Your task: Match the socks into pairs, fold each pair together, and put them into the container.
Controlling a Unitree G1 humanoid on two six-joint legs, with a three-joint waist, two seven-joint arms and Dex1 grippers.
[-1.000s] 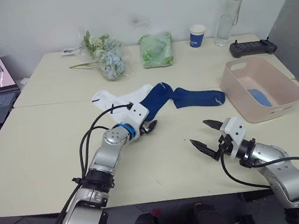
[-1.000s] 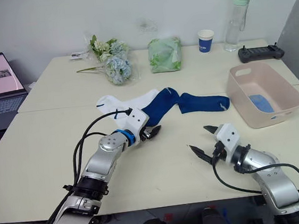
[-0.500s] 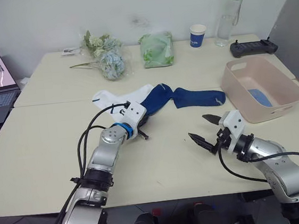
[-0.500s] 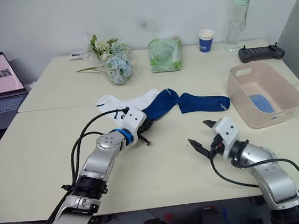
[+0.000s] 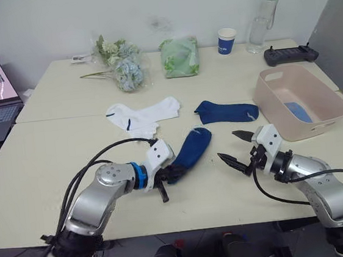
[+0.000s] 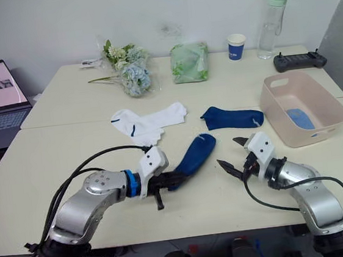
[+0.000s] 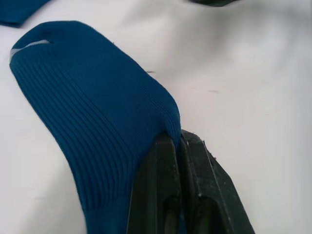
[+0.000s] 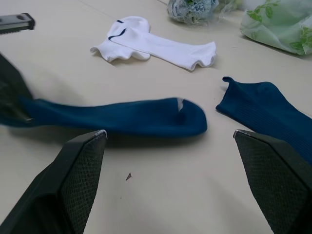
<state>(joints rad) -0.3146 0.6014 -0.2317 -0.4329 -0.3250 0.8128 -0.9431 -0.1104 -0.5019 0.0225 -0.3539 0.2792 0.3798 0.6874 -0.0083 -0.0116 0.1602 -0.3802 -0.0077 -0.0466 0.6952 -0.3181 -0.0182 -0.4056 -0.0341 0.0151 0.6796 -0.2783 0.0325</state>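
While most of the work is not yet done, the left tool (image 6: 165, 182) is closed tightly on one end of a dark navy ribbed knit sock (image 6: 194, 153), which lies stretched on the cream smooth bench (image 6: 52, 159) near the front. Just beside it, the right tool (image 6: 232, 154) hovers with its two black fingers wide apart and holds nothing. Farther back, the second dark navy sock (image 6: 232, 117) lies flat and apart from the first one, so this pair is not matched or folded. To its left, two white soft socks with small dark marks (image 6: 146, 120) lie overlapped, also unfolded. At the right, the pale pink plastic tub with rounded corners (image 6: 279, 106) contains something light blue (image 6: 299, 118), probably the first finished pair.
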